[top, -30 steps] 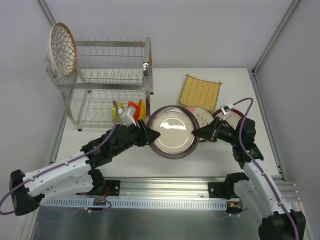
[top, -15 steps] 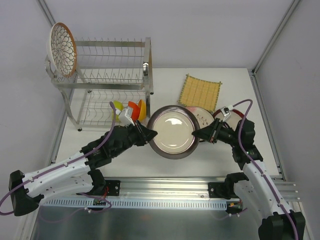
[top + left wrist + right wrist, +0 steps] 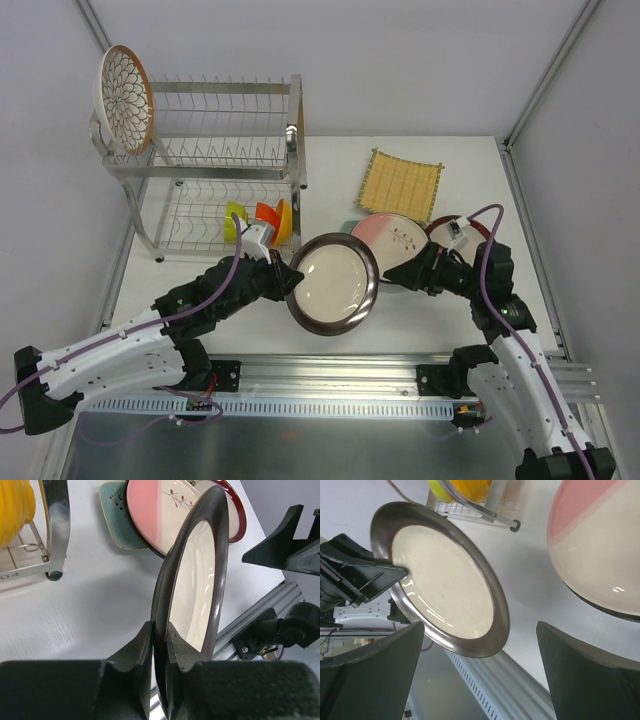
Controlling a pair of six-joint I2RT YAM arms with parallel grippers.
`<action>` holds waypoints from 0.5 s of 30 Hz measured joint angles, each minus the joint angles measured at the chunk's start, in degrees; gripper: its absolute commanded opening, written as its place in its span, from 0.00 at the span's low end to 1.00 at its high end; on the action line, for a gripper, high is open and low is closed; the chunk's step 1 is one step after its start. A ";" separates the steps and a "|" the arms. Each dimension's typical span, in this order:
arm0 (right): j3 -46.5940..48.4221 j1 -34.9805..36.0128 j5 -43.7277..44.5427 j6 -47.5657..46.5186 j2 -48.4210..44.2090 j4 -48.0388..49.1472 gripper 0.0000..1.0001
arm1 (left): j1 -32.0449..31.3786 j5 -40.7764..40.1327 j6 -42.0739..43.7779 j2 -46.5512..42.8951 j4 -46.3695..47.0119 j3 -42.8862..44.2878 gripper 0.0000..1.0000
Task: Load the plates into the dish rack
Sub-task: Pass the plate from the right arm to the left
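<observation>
round plate [image 3: 333, 285]: cream, dark rim | square placemat [image 3: 401, 186]: yellow woven | dish [image 3: 112, 515]: teal

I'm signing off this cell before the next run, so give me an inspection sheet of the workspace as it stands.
Surface: white table, no spills seen.
Job's things: dark-rimmed cream plate held tilted; petal-pattern plate upright at the dish rack top-left end; pink-and-white plate, red-rimmed plate and teal dish overlapping in a pile; yellow woven square behind them.
Clutter: small bowls in the rack's lower tier.
Tools: left tool shut on the cream plate's rim; right tool open, clear of it.
Cables: purple cables along both arms.
Surroundings: grey walls, metal rail at near edge.
</observation>
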 measured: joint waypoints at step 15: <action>4.33 0.00 23.76 -9.51 -5.60 -17.14 1.00 | 0.00 7.15 24.50 -2.99 -1.86 11.23 0.00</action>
